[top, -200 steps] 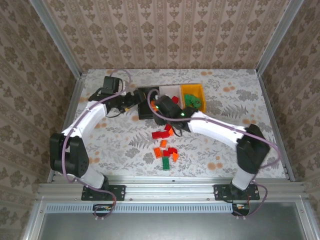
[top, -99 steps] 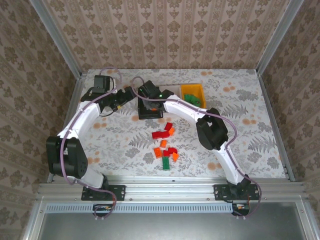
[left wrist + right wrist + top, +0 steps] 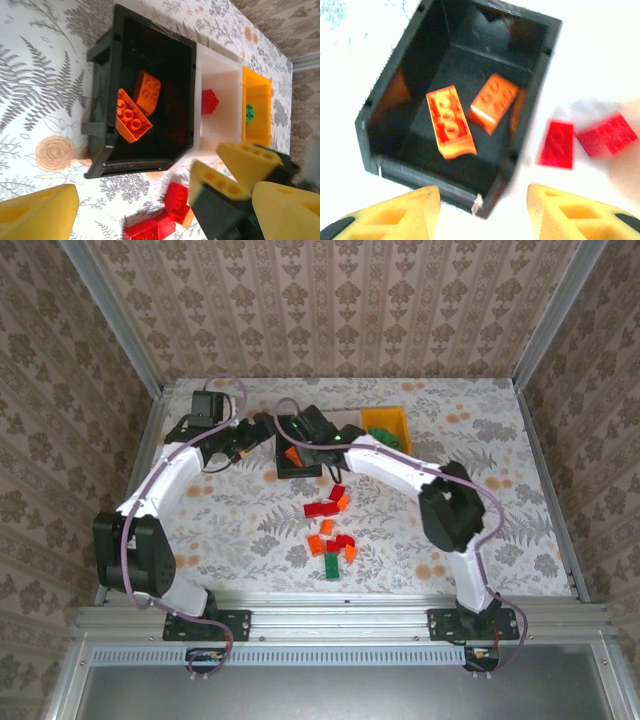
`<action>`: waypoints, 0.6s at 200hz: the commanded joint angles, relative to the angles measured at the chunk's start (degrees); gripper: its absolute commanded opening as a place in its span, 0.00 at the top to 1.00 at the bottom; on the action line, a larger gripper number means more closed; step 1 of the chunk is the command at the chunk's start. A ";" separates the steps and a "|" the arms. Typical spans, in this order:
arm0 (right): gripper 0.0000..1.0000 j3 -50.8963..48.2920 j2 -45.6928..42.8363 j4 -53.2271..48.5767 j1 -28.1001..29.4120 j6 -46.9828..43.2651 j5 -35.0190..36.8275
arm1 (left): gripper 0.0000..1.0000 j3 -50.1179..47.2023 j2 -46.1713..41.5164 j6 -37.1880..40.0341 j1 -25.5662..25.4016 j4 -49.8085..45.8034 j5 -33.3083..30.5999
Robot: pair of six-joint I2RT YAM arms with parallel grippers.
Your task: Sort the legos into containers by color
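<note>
While the right gripper [image 3: 482, 212] hangs over the black bin [image 3: 300, 471], its fingers stand apart with nothing between them. Two orange bricks [image 3: 451, 122] lie side by side on that bin's floor. At three o'clock of it sits the white bin [image 3: 220, 75] holding one red brick [image 3: 210, 101], then the yellow bin [image 3: 381, 421] with several green bricks [image 3: 250, 114]. The left gripper [image 3: 160, 215], spread wide and empty, hovers at nine o'clock of the black bin. Loose red, orange and green bricks [image 3: 338, 540] lie on the table [image 3: 500, 440] at six o'clock of the bins.
</note>
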 commanded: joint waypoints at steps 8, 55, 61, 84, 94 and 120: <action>0.56 -18.32 -13.91 7.31 1.79 5.50 0.81 | 0.09 -0.52 -0.63 -0.05 -4.41 0.67 0.66; 0.47 -32.06 -18.75 8.91 8.98 7.67 -3.60 | 0.10 -0.89 -0.58 -1.00 -8.63 0.66 0.37; 0.44 -32.48 -18.00 9.21 9.66 7.95 -4.22 | 0.10 -0.83 -0.86 -0.96 -8.33 0.50 0.02; 0.35 -31.67 -14.04 10.53 11.82 9.48 -3.70 | 0.09 -0.70 -1.64 -0.74 -6.03 0.13 -0.53; 0.34 -30.47 -11.81 11.00 12.20 10.21 -3.53 | 0.09 -0.81 -1.72 -0.88 -5.01 0.29 -0.45; 0.30 -26.98 -7.11 11.59 12.36 10.64 -2.49 | 0.09 -1.00 -1.47 -1.00 -3.86 0.60 -0.10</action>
